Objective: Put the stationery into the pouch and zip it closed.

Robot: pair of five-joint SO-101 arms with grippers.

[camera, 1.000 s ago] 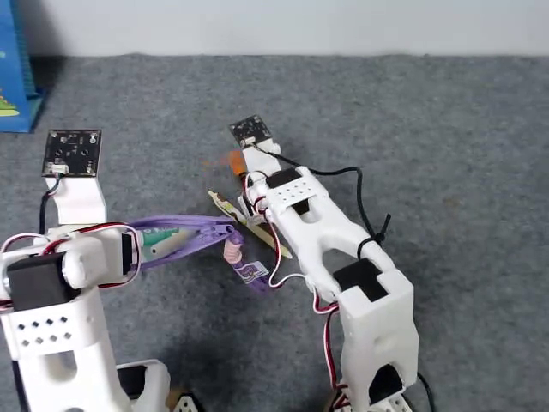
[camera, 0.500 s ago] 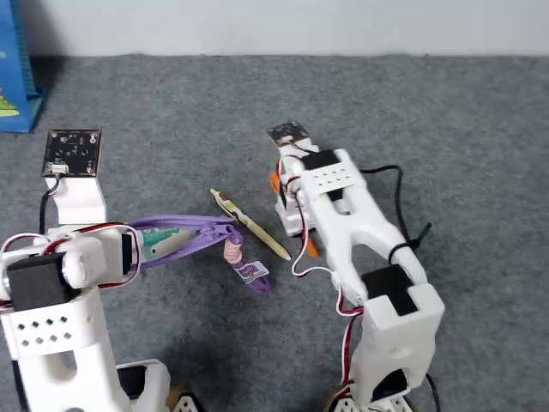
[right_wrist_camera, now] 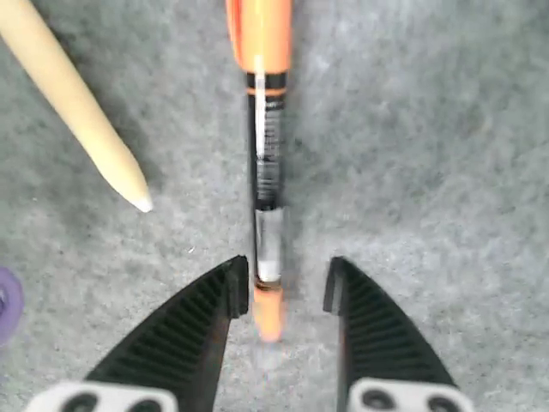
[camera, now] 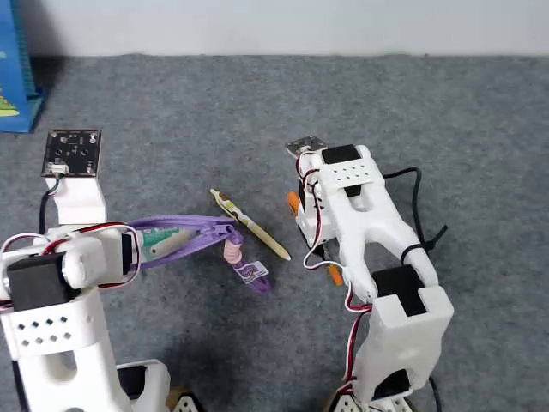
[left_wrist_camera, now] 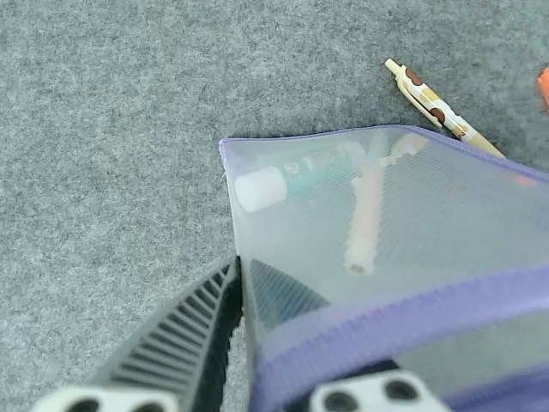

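At lower left of the high view, the left gripper (left_wrist_camera: pixel 242 296) has its jaws clamped on a corner of the pouch (camera: pixel 184 239). The pouch is a soft, translucent sleeve with a purple zip edge, likely to sag unless supported. A white-capped tube (left_wrist_camera: pixel 296 172) and a pale stick (left_wrist_camera: pixel 367 215) lie inside. At centre, a cream spotted pen (camera: pixel 249 225) lies on the grey counter (camera: pixel 446 129). Right of it, the right gripper (right_wrist_camera: pixel 285 268), jaws apart, straddles one end of an orange pen (right_wrist_camera: pixel 264 172). That pen looks light, stiff and smooth, prone to roll; mid-barrel seems the surer hold.
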